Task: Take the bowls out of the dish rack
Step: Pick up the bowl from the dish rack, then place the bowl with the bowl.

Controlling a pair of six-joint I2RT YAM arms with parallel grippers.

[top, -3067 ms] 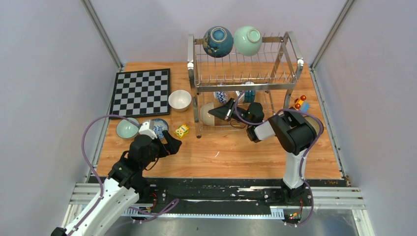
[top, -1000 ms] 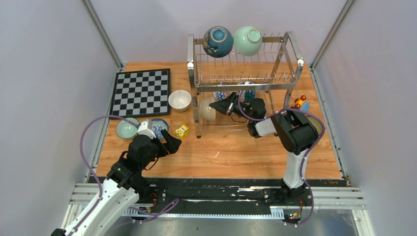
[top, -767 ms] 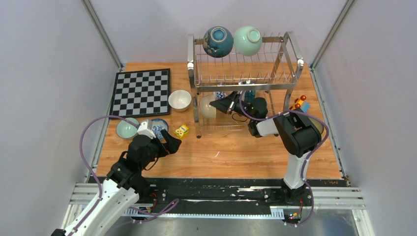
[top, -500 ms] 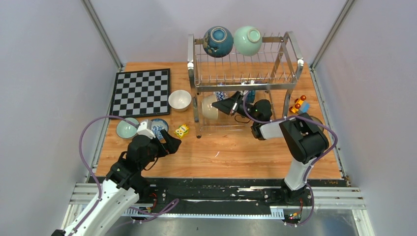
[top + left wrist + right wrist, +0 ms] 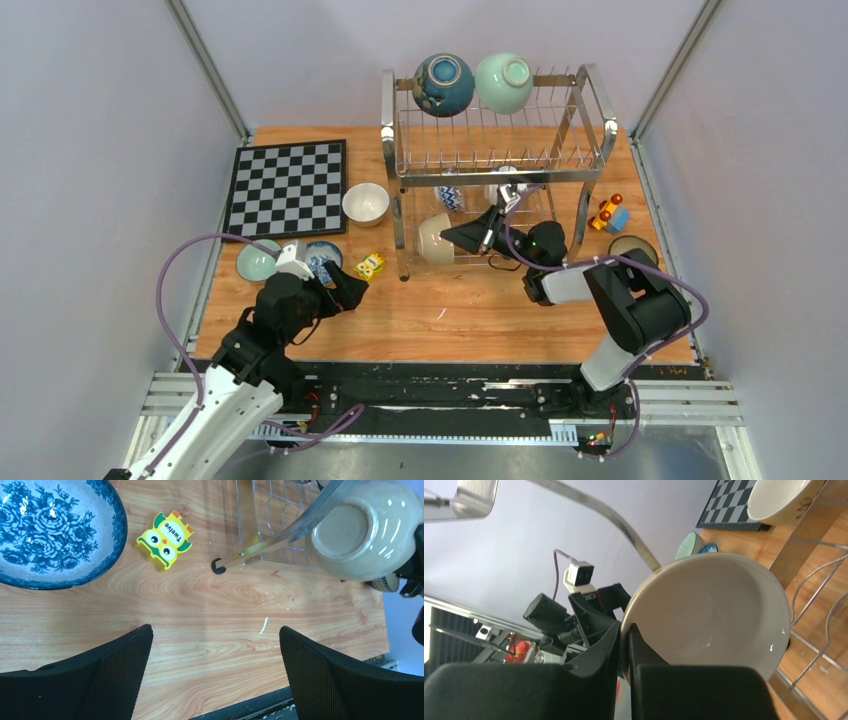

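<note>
My right gripper (image 5: pixel 447 238) is shut on the rim of a cream bowl (image 5: pixel 432 238), tipped on its side at the front left of the dish rack's (image 5: pixel 495 150) lower tier. The right wrist view shows one finger inside and one outside the cream bowl (image 5: pixel 714 610). A dark blue bowl (image 5: pixel 443 84) and a mint green bowl (image 5: pixel 503 81) sit on the top tier. Two blue-patterned bowls (image 5: pixel 450 192) stand in the lower tier behind. My left gripper (image 5: pixel 345 290) hangs open over bare wood, left of the rack.
On the table lie a cream bowl (image 5: pixel 365 203), a mint bowl (image 5: pixel 258 262), a blue floral bowl (image 5: pixel 50 530) and, at the right, a dark-rimmed bowl (image 5: pixel 633 247). A chessboard (image 5: pixel 288 186), a yellow owl block (image 5: pixel 164 541) and a toy car (image 5: pixel 610 212) are nearby.
My right gripper has drawn the cream bowl forward and up toward the rack's front, while the arm's elbow swung right. The left arm has stayed put.
</note>
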